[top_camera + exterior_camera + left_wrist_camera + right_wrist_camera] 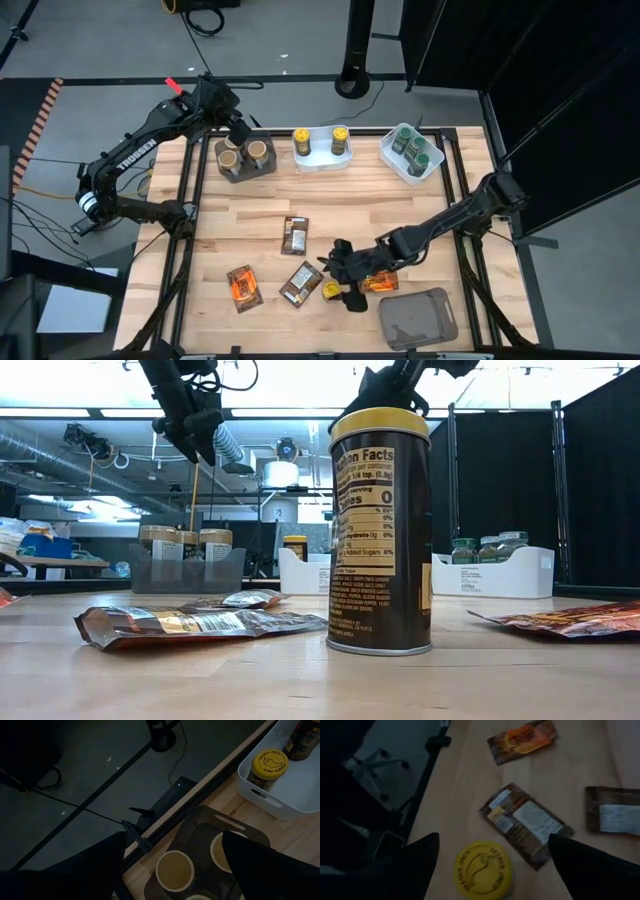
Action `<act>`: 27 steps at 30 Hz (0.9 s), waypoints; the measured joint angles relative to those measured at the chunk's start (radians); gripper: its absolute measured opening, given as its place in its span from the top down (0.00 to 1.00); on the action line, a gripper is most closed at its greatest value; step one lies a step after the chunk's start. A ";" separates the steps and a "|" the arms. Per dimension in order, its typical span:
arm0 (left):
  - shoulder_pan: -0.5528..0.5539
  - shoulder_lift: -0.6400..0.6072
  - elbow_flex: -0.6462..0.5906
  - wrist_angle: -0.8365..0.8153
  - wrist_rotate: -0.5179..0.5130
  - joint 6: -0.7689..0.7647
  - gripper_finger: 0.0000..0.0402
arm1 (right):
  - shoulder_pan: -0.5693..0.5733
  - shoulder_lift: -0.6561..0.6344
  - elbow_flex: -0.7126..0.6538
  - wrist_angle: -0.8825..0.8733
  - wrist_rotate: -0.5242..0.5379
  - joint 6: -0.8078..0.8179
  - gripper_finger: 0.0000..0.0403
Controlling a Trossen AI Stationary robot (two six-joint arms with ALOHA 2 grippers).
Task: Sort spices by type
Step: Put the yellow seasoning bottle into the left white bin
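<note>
Wooden butcher-block table point(330, 200) first: at its far edge I count tan-lidded jars in the grey bin point(244, 158), yellow-lidded jars in the middle white tray point(322, 148) and green-lidded jars in the right white tray point(411, 153), so most jars look sorted. Four flat packets, two brown point(294, 235), two orange point(243, 284), still lie loose. My left gripper point(238, 132) hovers open and empty above the bin. My right gripper point(485, 865) hangs wide open over the last loose yellow-lidded jar point(483, 870), gripping nothing.
</note>
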 joint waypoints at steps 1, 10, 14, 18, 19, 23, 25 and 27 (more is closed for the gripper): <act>0.000 0.000 0.000 0.000 0.000 0.000 0.16 | 0.001 0.009 0.000 0.012 0.000 0.000 0.05; 0.000 0.000 0.000 -0.014 0.000 0.000 0.16 | 0.024 0.103 0.000 0.043 0.000 0.032 0.06; 0.000 0.000 0.000 -0.014 0.000 0.000 0.16 | 0.023 0.120 0.000 0.030 0.021 0.055 0.08; 0.000 0.000 0.000 -0.014 0.000 0.000 0.16 | 0.017 0.127 0.001 0.023 0.027 0.062 0.14; 0.000 0.000 0.000 -0.014 0.000 0.000 0.16 | 0.016 0.127 0.001 0.022 0.027 0.067 0.17; 0.000 0.000 0.000 -0.014 0.000 0.000 0.16 | 0.010 0.128 0.000 0.008 0.026 0.083 0.34; 0.000 0.000 0.000 -0.014 0.000 0.000 0.16 | 0.006 0.128 0.002 0.008 0.026 0.083 0.43; 0.000 0.000 0.000 -0.014 0.000 0.000 0.16 | 0.005 0.128 0.002 0.008 0.023 0.083 0.44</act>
